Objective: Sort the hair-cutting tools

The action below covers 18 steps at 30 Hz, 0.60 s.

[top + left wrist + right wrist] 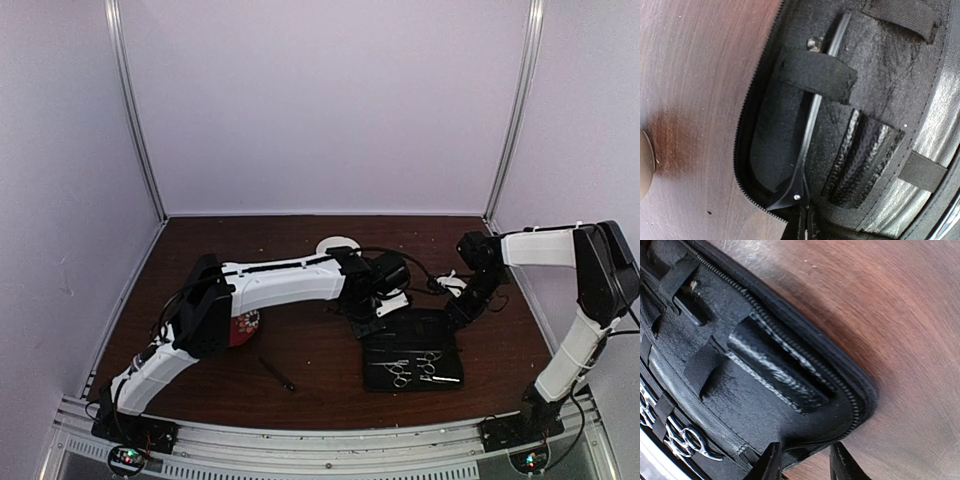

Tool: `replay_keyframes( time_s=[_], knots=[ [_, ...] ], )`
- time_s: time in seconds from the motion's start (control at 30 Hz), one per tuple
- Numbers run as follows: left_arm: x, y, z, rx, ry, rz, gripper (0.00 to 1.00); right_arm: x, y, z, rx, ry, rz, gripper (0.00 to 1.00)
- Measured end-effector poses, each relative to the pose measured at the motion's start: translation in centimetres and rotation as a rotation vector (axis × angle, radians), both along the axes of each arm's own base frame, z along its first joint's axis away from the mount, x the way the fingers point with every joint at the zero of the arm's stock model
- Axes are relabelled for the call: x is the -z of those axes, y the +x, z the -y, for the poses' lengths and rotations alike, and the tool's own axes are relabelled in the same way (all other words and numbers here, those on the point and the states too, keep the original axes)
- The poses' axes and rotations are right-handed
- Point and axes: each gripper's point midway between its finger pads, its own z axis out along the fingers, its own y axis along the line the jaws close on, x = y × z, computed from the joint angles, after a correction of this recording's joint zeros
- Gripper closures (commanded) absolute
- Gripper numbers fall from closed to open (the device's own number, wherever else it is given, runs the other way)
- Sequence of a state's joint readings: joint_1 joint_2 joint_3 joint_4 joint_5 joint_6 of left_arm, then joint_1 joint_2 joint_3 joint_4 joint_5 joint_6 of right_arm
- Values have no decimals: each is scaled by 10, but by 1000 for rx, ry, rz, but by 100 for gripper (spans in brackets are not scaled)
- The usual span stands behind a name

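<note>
At the black case point(415, 338), both arms bend down, left gripper point(366, 326) jaws together, right gripper point(805, 462) jaws apart astride its rim; two silver scissors point(400, 373) lie strapped inside.

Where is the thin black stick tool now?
Top view: the stick tool lies on the table, left of the open black case, between the red plate and the near edge.

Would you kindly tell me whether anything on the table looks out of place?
The thin black stick tool lies alone on the table, left of the open black case, while the scissors sit inside it.
</note>
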State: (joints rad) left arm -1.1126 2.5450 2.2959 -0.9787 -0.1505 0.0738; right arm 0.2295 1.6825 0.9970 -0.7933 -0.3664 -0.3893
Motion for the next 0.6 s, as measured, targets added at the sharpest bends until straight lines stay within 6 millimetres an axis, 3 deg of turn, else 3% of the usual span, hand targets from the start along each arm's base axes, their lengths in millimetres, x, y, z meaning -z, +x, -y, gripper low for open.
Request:
replay_keyframes(
  time_s=[0.47, 0.6],
  knots=[
    [0, 0, 3, 43, -9, -27, 100, 0, -1, -2, -10, -8, 2, 68],
    [-1, 1, 9, 46, -42, -36, 100, -9, -1, 0, -6, 3, 18, 67]
  ],
)
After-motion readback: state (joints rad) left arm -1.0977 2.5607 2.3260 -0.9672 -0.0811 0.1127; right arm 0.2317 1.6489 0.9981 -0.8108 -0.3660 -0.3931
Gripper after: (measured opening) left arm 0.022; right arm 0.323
